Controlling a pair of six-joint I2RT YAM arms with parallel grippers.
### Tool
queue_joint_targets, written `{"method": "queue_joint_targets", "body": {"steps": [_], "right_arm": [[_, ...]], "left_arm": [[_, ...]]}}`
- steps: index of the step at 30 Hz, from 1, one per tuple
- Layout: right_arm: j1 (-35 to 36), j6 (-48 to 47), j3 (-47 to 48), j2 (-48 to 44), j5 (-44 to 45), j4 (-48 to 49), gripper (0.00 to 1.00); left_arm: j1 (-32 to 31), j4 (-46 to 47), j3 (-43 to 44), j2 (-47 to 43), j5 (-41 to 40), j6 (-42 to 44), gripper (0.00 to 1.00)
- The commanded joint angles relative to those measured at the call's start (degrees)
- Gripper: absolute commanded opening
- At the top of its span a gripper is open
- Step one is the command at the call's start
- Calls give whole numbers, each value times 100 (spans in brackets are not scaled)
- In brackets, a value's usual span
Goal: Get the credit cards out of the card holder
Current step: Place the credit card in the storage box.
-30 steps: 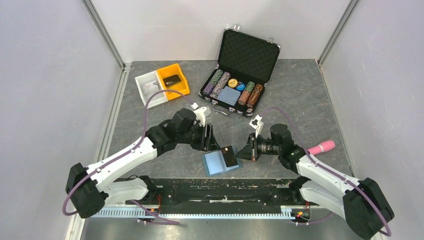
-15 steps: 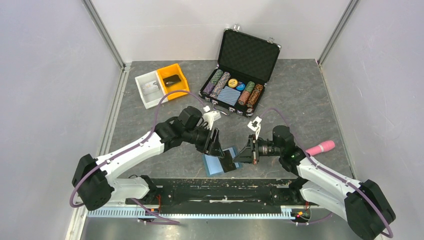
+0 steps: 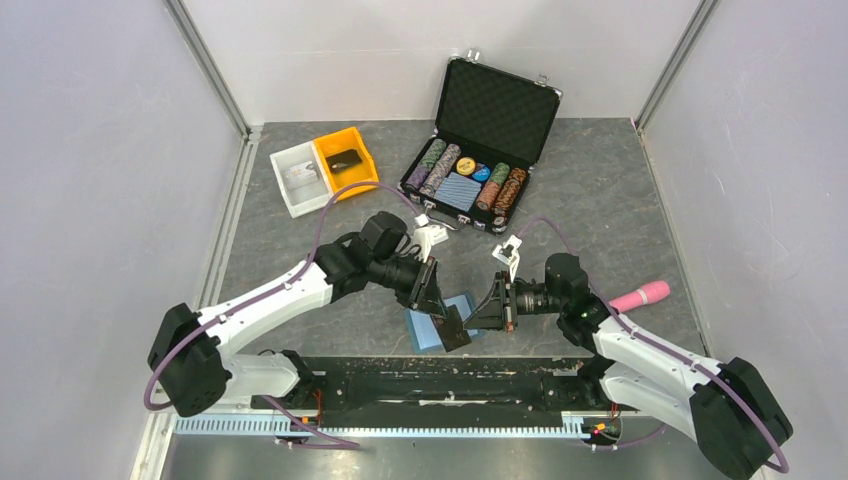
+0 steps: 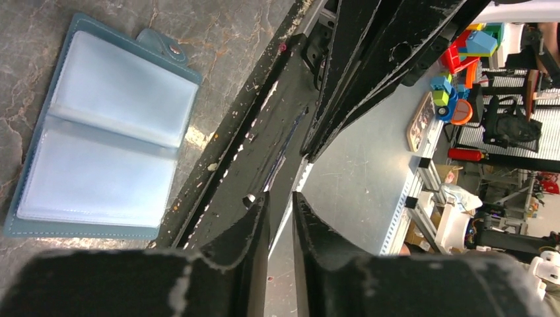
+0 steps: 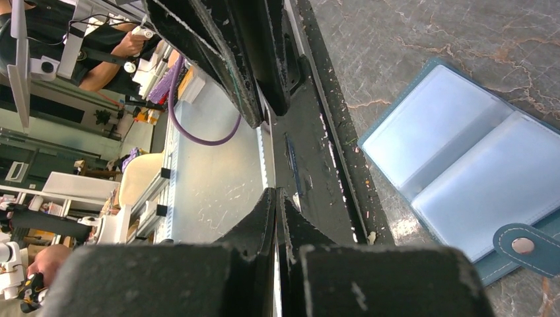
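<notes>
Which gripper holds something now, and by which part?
The right gripper holds the black card by its edge. The black card is tilted between the left gripper and the right gripper; the left gripper is closing on it.

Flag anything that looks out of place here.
The pink cylinder lies on its side, alone at the far right, well apart from the card holder and unrelated to it. Nothing looks spilled or damaged.

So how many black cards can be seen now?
2. One card lies in the yellow bin; the other card is held over the wallet, whose pockets look empty.
</notes>
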Motion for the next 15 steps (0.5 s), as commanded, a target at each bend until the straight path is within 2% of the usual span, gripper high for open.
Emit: {"method": "queue_joint_targets", "body": {"steps": [1, 3, 5, 6, 10, 12, 15], "right_arm": [[23, -154, 101, -2, -100, 41, 0], [23, -166, 123, 9, -99, 31, 0], [20, -226, 208, -7, 79, -99, 4], [24, -319, 273, -40, 237, -227, 11], [24, -875, 589, -398, 1297, -1016, 54], [24, -988, 629, -604, 1761, -1167, 70], [23, -1172, 647, -817, 2161, -1355, 88]], "left_arm": [[-11, 264, 246, 88, 385, 227, 15], [-8, 270, 271, 149, 444, 179, 3], [-4, 278, 297, 171, 380, 113, 2], [-4, 260, 318, 165, 251, 67, 2], [81, -8, 557, 65, -293, 32, 2], [203, -198, 693, 2, -662, -25, 2], [625, -308, 843, -159, -1108, -239, 2]]}}
